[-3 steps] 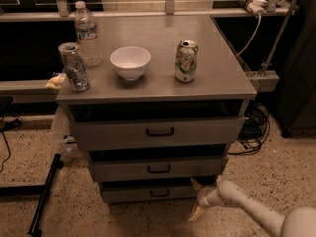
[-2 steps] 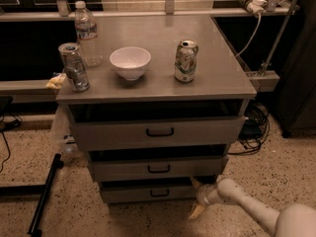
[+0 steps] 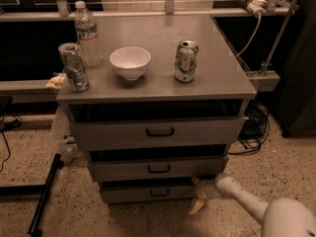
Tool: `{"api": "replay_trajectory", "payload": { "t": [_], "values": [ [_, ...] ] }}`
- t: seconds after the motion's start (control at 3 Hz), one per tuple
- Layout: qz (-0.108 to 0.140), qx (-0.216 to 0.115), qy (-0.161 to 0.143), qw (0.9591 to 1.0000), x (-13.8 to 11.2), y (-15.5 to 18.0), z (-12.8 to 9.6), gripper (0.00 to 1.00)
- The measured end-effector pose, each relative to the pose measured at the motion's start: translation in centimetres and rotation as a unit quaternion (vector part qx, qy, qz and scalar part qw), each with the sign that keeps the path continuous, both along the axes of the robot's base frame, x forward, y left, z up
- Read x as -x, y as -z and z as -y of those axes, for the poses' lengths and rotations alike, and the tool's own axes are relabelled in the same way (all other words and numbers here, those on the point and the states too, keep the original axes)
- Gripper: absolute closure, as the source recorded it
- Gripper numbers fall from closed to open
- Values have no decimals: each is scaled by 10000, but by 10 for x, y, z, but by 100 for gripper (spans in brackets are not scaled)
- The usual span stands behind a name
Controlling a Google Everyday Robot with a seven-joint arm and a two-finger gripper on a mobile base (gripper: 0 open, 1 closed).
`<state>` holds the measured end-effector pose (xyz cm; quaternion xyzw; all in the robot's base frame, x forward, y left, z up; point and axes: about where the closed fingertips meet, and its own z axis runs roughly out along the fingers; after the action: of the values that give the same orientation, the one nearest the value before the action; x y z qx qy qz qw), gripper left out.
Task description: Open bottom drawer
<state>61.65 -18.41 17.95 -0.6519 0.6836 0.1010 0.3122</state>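
Note:
The bottom drawer is the narrowest grey front at the foot of the cabinet, with a small black bar handle. It stands slightly pulled out, with a dark gap above it. My gripper is low at the drawer's right end, beside its right corner and to the right of the handle. The white arm reaches in from the lower right. One pale finger points down toward the floor.
The middle drawer and top drawer are above, both slightly out. On the cabinet top stand a water bottle, a silver can, a white bowl and a green can. A black pole lies left; cables right.
The gripper has shifted slightly toward the cabinet, closer to the bottom drawer's right end. The drawers have not visibly moved.

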Motion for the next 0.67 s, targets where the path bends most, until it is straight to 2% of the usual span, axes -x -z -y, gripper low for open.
{"api": "replay_trajectory", "payload": {
  "t": [0.67],
  "values": [
    [-445, 153, -124, 9988, 7, 16, -7, 0]
  ]
}}
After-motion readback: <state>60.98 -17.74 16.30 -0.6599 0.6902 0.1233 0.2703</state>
